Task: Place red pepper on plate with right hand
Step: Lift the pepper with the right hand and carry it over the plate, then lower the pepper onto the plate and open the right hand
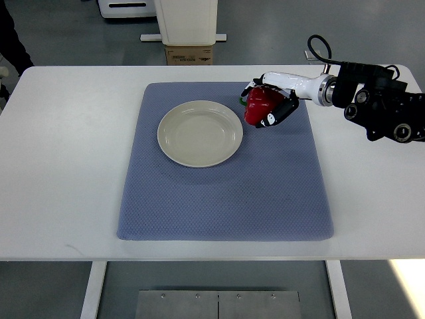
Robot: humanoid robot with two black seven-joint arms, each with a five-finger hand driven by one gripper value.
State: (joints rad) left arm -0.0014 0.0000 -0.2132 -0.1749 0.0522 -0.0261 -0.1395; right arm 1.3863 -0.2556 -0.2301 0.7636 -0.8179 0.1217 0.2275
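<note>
One hand working: right hand (271, 101), reaching in from the right edge
Grip: fingers wrapped around the red pepper (260, 105)
Pepper spot: over the blue mat (226, 193), just beside the plate's right rim
Plate (174, 145): cream, nothing on it

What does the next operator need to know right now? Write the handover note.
Right hand: fingers closed around the glossy red bell pepper, just right of the plate over the blue mat.
Left hand: not in view.
Round cream ceramic plate: empty, on the mat's upper middle.
Done: pepper grasped.
Left: carry it left over the plate, set it down, release.
Whether the pepper is lifted off the mat cannot be told.
</note>
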